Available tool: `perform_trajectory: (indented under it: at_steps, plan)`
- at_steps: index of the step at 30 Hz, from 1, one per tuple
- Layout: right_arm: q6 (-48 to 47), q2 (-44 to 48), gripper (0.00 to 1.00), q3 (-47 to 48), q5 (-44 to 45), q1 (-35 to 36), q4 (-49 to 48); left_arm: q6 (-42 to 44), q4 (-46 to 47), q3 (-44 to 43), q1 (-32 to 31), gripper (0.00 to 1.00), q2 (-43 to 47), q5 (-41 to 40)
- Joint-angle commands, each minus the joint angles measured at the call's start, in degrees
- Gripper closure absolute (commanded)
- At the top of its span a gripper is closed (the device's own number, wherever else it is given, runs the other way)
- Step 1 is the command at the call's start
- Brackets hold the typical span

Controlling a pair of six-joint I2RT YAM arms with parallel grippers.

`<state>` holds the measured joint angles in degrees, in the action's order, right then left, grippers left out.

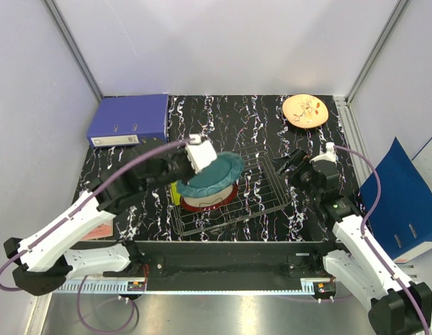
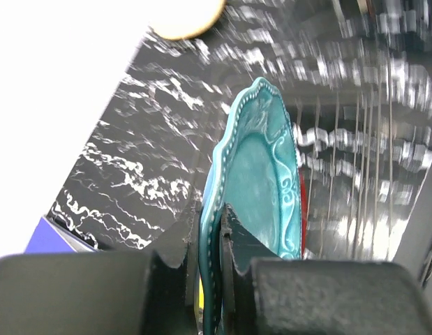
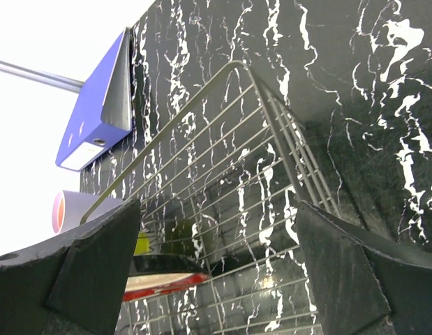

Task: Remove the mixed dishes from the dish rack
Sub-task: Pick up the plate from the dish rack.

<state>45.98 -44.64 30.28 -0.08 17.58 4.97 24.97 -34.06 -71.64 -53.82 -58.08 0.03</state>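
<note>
we had plain pale walls (image 1: 222,42), metal corner posts (image 1: 72,49), black tabletop (image 1: 257,118) with white marble veins, blue ring binder (image 1: 130,118) lying back left, second blue folder (image 1: 400,202) off the right edge, shiny steel ledge (image 1: 222,314) up front

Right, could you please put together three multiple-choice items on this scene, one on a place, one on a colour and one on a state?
1. Where does the round peach-orange plate lie?
A. on a blue binder
B. near the far right corner of the black marbled table
C. under the left arm

2. What colour is the scalloped plate in the left gripper?
A. teal
B. white
C. yellow

3. How is the right gripper?
A. shut on a bowl
B. shut on a cup
C. open, empty

Answers: 1 B, it sits on tabletop beyond the metal wire dish rack; 2 A, the left wrist view shows its teal rim pinched; 3 C, its fingers stand wide apart.
</note>
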Motion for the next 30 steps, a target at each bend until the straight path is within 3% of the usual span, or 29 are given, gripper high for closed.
perform_trajectory:
  at_steps: [1, 5, 8, 11, 16, 22, 23, 27, 30]
  plan:
    - [0.3, 1.9, 0.00, 6.8, -2.3, 0.3, 3.9, -14.0, 10.0, -13.6, 0.0, 1.00, -1.2, -8.8]
    - [-0.3, 4.3, 0.00, 11.5, -2.0, 0.4, 8.6, -28.8, 4.8, -26.2, 2.3, 1.00, -8.9, -12.2]
    - [-0.6, 6.2, 0.01, 13.9, -3.2, 0.3, 10.8, -42.4, 7.2, -26.7, 10.9, 1.00, -10.9, -1.1]
    - [-0.6, 8.8, 0.01, 15.2, -4.8, 0.4, 11.5, -56.7, 19.5, -18.7, 20.4, 1.00, -9.9, 16.3]
    - [-0.3, 14.1, 0.00, 15.8, -6.1, 0.3, 12.0, -79.1, 45.4, -3.5, 30.9, 1.00, -9.8, 27.5]
    - [1.7, 14.9, 0.00, 14.9, -9.1, 0.3, 10.0, -96.1, 73.1, 6.4, 31.9, 1.00, -13.9, 35.1]
    - [2.4, 14.6, 0.00, 14.2, -10.1, 0.4, 8.4, -96.9, 74.7, 6.9, 31.7, 1.00, -14.1, 35.0]
    - [5.3, 12.3, 0.01, 14.4, -13.4, 0.4, 3.7, -90.6, 65.4, 6.0, 30.6, 1.00, -12.8, 33.7]
    - [6.0, 9.8, 0.01, 15.3, -13.7, 0.3, 0.8, -89.7, 63.8, 6.1, 30.3, 1.00, -12.5, 33.7]
